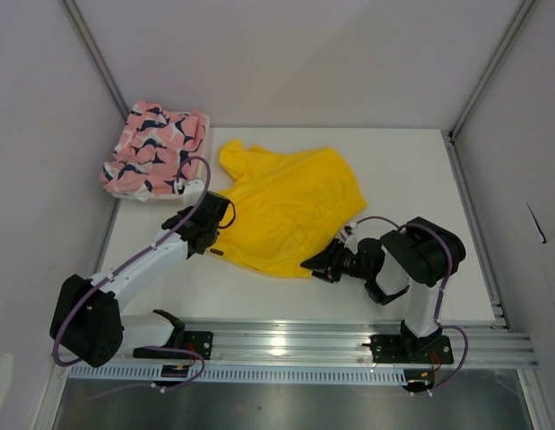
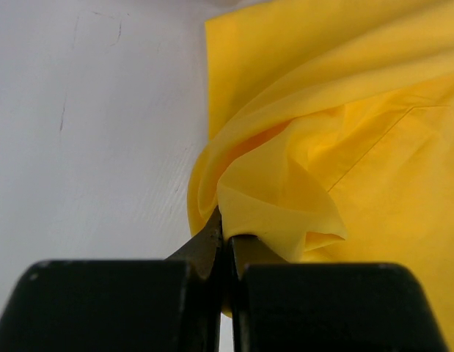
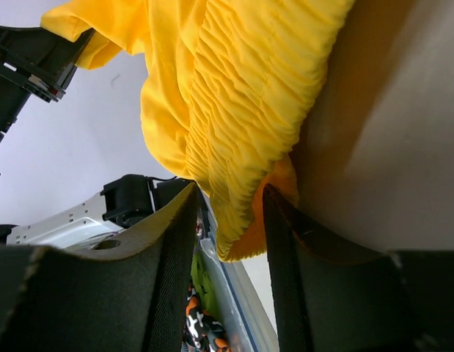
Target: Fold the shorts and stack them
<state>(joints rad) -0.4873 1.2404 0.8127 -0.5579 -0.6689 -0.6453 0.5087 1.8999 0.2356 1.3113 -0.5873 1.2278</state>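
The bright yellow shorts (image 1: 290,206) lie spread and rumpled in the middle of the white table (image 1: 411,170). My left gripper (image 1: 229,215) is shut on a bunched fold at their left edge, and the pinched cloth (image 2: 285,213) bulges just past the left gripper's tips (image 2: 227,233). My right gripper (image 1: 316,266) stands open at the near right corner. The ribbed waistband (image 3: 241,110) hangs between its spread fingers (image 3: 230,196), which do not clamp it. The pink shorts with the navy-and-white print (image 1: 154,150) lie folded at the far left corner, apart from both grippers.
An aluminium rail (image 1: 304,345) runs along the near edge by the arm bases. White walls close in the table on the left, back and right. In the right wrist view a clear bin edge with camouflage-patterned cloth (image 3: 208,326) shows below the table.
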